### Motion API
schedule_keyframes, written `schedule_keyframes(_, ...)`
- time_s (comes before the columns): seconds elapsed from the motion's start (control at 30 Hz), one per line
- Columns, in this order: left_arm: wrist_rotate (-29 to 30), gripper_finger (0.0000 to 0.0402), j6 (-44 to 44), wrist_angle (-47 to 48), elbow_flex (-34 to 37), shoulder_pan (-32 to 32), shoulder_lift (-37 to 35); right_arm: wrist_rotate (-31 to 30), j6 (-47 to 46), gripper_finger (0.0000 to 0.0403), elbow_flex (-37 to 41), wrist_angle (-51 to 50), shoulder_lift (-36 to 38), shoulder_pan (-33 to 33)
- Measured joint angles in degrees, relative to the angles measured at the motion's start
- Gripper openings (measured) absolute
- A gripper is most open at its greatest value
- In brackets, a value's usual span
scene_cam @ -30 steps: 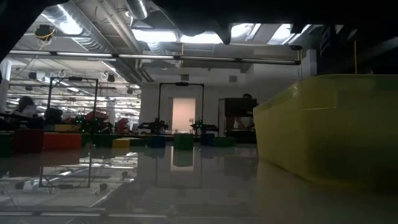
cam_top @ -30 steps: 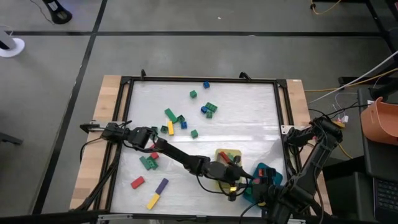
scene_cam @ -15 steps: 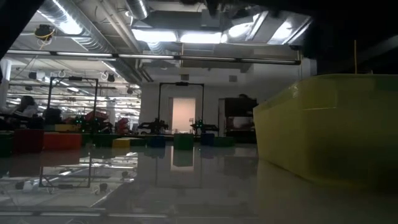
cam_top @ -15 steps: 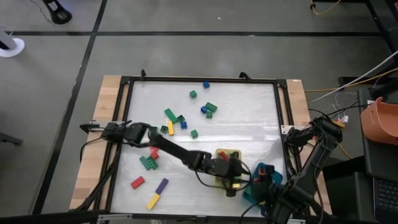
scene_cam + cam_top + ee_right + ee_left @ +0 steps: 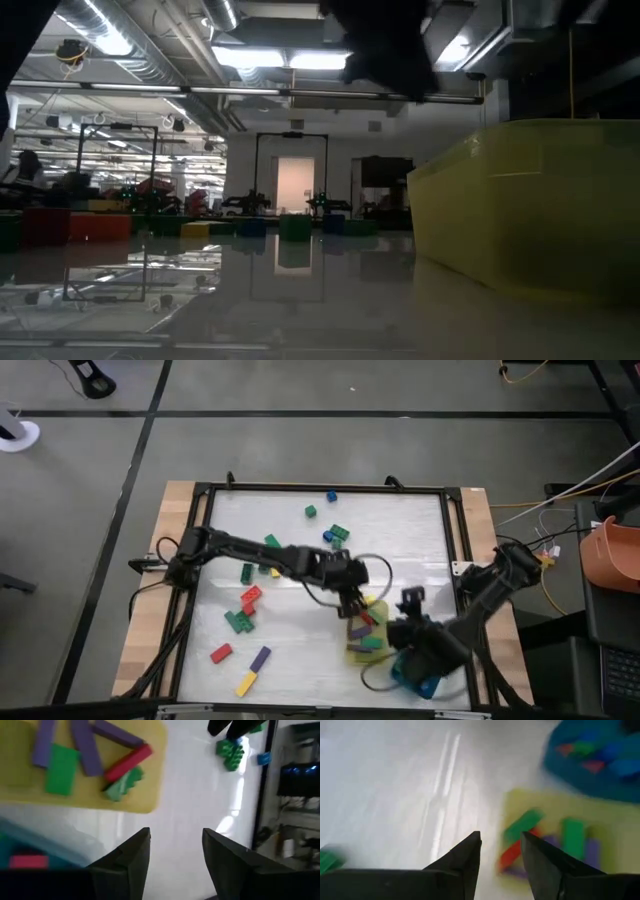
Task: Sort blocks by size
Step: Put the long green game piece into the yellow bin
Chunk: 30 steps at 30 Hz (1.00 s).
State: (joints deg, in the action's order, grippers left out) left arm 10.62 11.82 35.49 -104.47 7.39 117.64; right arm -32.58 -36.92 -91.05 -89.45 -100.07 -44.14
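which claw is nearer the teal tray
Right. The right claw hangs high up beside the teal tray; the left claw is farther, across the yellow tray.

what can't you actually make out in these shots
- Teal tray, high view: mostly covered by the right arm; its contents can't be counted. Left wrist view shows it only as a blur at the edge.
- Yellow tray, low view: only its wall shows; the bricks inside are hidden.
- Far blocks, low view: too small and dim to tell their sizes.
- Green block, left wrist view: cut off by the edge and blurred.
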Motion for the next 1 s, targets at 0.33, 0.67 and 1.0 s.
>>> schedule_keyframes(0.33, 5.72, 0.0129, -0.29, 18.39, 0.04, -1.88, -6.42, 0.95, 28.41, 0.0182, 0.00, 9.82, 4.27, 23.53)
schedule_keyframes(0.67, 12.74, 0.0129, 4.29, 24.22, 13.47, 0.59, -19.90, 24.28, 51.97, 0.0182, 1.51, 33.45, 4.51, 47.56)
schedule_keyframes(1.0, 14.25, 0.0129, 5.79, 2.05, 44.37, 1.65, -39.25, 26.90, 44.96, 0.0182, 9.80, 51.44, 3.00, 60.68)
